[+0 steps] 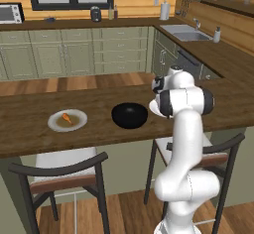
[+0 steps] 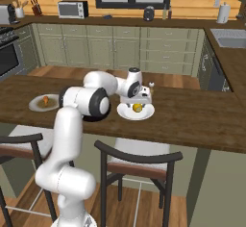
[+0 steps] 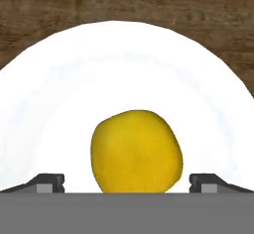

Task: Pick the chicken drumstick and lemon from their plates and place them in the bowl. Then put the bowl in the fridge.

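The yellow lemon (image 3: 135, 151) lies on the white plate (image 3: 124, 69) on the wooden counter. My gripper (image 3: 128, 184) is open and hangs low right over the plate, a fingertip (image 3: 47, 183) standing clear on each side of the lemon. From the right base view the gripper (image 2: 137, 102) points down at the lemon (image 2: 137, 107). The black bowl (image 1: 129, 115) sits just left of the white plate (image 1: 153, 108). Farther left, the orange-brown chicken drumstick (image 1: 66, 118) rests on the grey-rimmed plate (image 1: 67, 124). The fridge is out of view.
Two chairs (image 1: 59, 171) (image 2: 139, 161) stand tucked under the counter's near edge, beside my base. A sink (image 1: 184, 32) is set into the right-hand counter. A microwave (image 2: 72, 9) and a kettle (image 2: 149, 13) stand along the back wall.
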